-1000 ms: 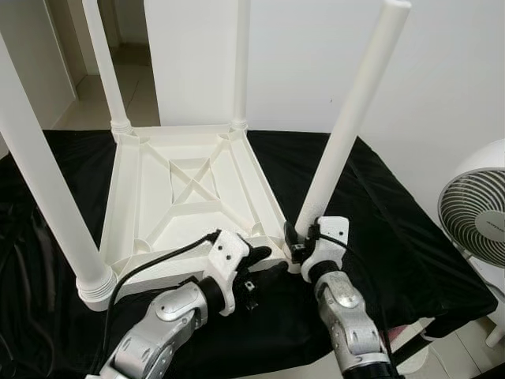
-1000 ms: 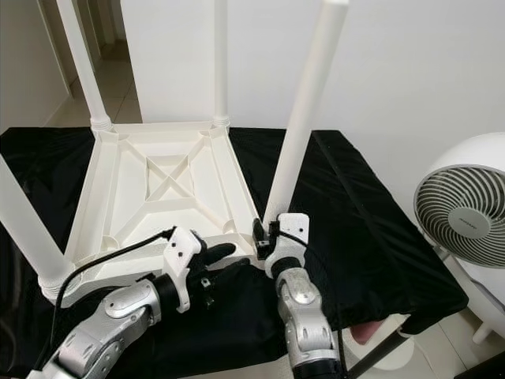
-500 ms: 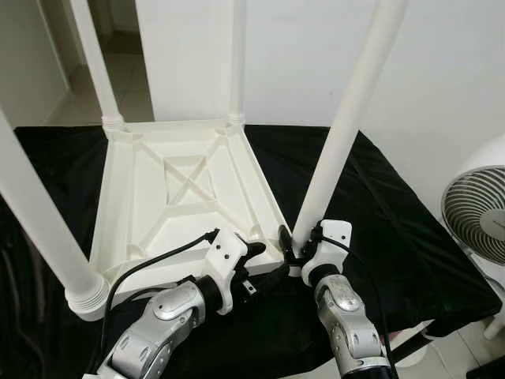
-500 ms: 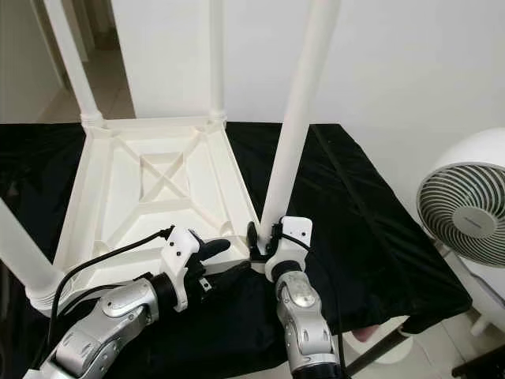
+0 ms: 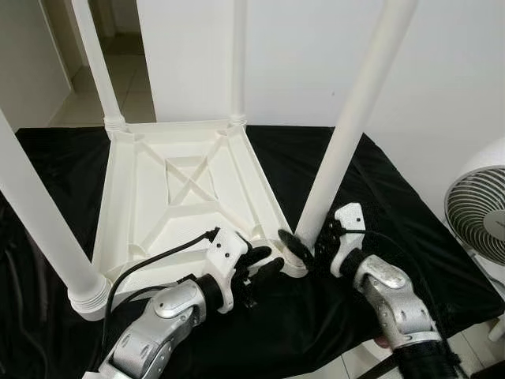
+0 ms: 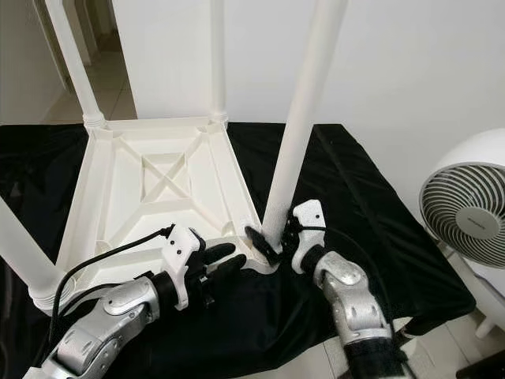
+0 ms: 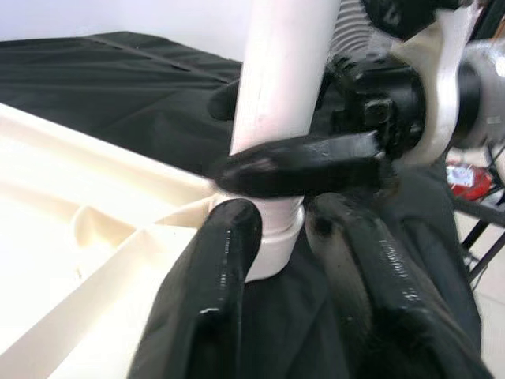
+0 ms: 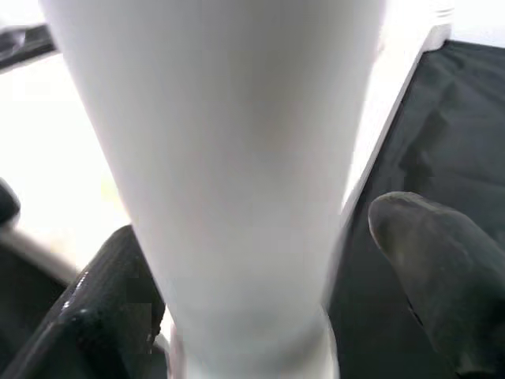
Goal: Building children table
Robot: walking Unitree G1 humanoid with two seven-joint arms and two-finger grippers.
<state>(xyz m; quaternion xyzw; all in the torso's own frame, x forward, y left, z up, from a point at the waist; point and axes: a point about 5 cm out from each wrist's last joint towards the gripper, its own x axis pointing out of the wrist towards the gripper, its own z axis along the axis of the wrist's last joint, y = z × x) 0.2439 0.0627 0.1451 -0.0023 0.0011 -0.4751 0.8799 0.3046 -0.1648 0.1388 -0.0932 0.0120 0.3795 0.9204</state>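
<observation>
Left wrist view, right gripper [image 7: 288, 130] fingers round table leg [image 7: 288, 95]

Upright table legs [image 5: 351, 134] ring the open table underside [image 5: 185, 197]; fan [image 5: 477, 229] stands rightward.

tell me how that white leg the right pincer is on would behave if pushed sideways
Probably stiff: the table leg is a thick straight tube. Its smooth surface may slip between the right pincer fingers. Tall and seated only at its base in the upturned tabletop, it could lever loose or wobble the table.
</observation>
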